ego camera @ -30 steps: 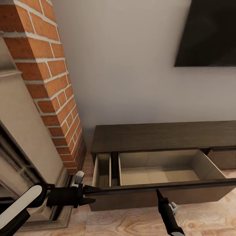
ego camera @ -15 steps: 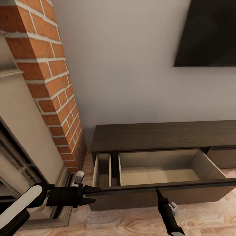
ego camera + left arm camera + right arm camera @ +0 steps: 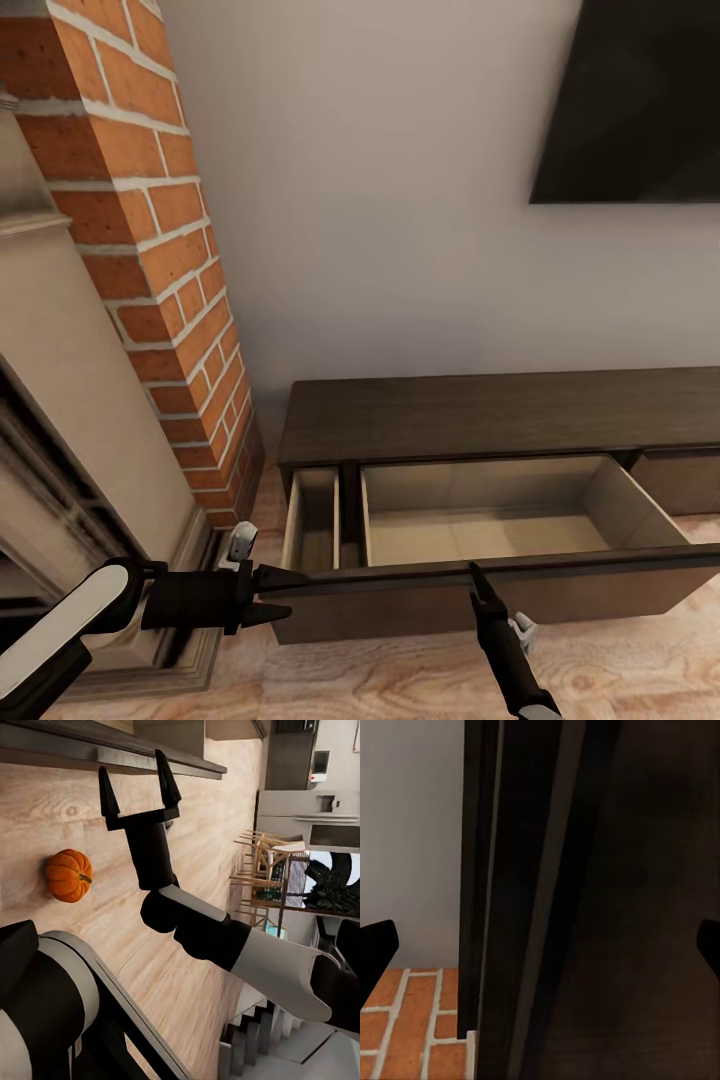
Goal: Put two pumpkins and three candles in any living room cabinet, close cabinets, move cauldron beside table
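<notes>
The dark-brown cabinet [image 3: 480, 415] stands against the wall with its wide drawer [image 3: 480, 535] pulled out, pale and bare inside. My left gripper [image 3: 288, 594] is open at the left end of the drawer front [image 3: 560, 590]. My right gripper [image 3: 474, 578] is open with its tips against the drawer front's upper edge; in the left wrist view this right gripper [image 3: 135, 772] shows its fingers spread. In the right wrist view the right gripper [image 3: 540, 945] has the dark drawer front [image 3: 607, 907] close ahead. One orange pumpkin [image 3: 67, 875] lies on the wooden floor beside the right arm. Candles and cauldron are out of view.
A brick chimney column [image 3: 150, 250] and the pale fireplace surround [image 3: 60, 420] stand left of the cabinet. A dark television [image 3: 640, 100] hangs on the wall above. A narrow drawer [image 3: 312, 520] is also open. Dining chairs [image 3: 262, 862] stand far across the floor.
My right gripper has shifted slightly up and towards the drawer front's edge. The left arm, the drawers and the camera have stayed still.
</notes>
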Controlling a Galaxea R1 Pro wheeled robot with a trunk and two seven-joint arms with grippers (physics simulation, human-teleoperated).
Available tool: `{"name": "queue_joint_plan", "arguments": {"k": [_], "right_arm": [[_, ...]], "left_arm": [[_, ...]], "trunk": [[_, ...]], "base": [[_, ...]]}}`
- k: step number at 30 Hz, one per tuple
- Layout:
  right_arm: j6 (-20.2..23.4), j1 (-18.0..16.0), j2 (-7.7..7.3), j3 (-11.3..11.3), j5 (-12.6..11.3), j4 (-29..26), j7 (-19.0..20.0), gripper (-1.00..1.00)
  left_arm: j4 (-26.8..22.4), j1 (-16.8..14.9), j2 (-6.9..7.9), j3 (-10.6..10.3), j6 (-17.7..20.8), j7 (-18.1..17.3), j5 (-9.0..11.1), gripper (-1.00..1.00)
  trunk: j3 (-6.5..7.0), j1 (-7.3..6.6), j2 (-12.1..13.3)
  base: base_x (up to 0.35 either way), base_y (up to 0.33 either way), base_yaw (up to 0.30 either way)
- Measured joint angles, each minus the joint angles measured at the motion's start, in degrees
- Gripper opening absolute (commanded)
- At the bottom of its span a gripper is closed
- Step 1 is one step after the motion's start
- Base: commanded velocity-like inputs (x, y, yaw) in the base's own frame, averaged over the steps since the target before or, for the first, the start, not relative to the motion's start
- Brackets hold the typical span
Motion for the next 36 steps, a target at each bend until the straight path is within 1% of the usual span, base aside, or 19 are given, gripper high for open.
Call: {"name": "queue_joint_plan", "arguments": {"k": [4,16,19,23,30,33,36], "right_arm": [[0.0,0.0,0.0,0.0,0.0,0.0,0.0,1.0],[0.2,0.0,0.0,0.0,0.0,0.0,-0.1,1.0],[0.4,0.0,-0.02,0.1,0.0,-0.2,-1.3,1.0],[0.6,0.0,-0.08,0.0,0.0,-0.6,-5.0,1.0],[0.3,0.0,-0.09,0.0,0.0,-0.6,-5.4,1.0],[0.5,0.0,-0.09,0.0,0.0,-0.6,-5.6,1.0],[0.7,0.0,-0.09,0.1,0.1,-0.7,-5.8,1.0]], "left_arm": [[0.0,0.0,0.0,0.0,0.0,0.0,0.0,1.0],[0.1,0.0,0.0,0.0,0.0,0.0,0.0,1.0],[0.1,0.0,0.0,0.0,0.0,0.0,0.0,1.0],[0.1,0.0,0.0,0.0,0.0,0.0,0.0,1.0],[0.2,0.0,0.0,0.0,0.0,0.0,0.1,1.0],[0.2,0.0,0.0,0.0,0.0,0.0,0.1,1.0],[0.3,0.0,0.0,-1.0,0.0,0.0,0.0,1.0]], "trunk": [[0.0,0.02,0.0],[0.0,0.02,0.0],[0.0,0.01,0.0],[0.0,0.0,0.0],[0.0,0.0,0.0],[0.53,-0.65,1.2],[1.07,-1.31,2.4]], "base": [[-0.122,0.0,0.0],[-0.234,0.0,0.0],[-0.1,0.0,0.0],[-0.022,0.0,0.0],[-0.002,0.0,0.0],[0.0,0.0,0.0],[0.0,0.0,0.0]]}}
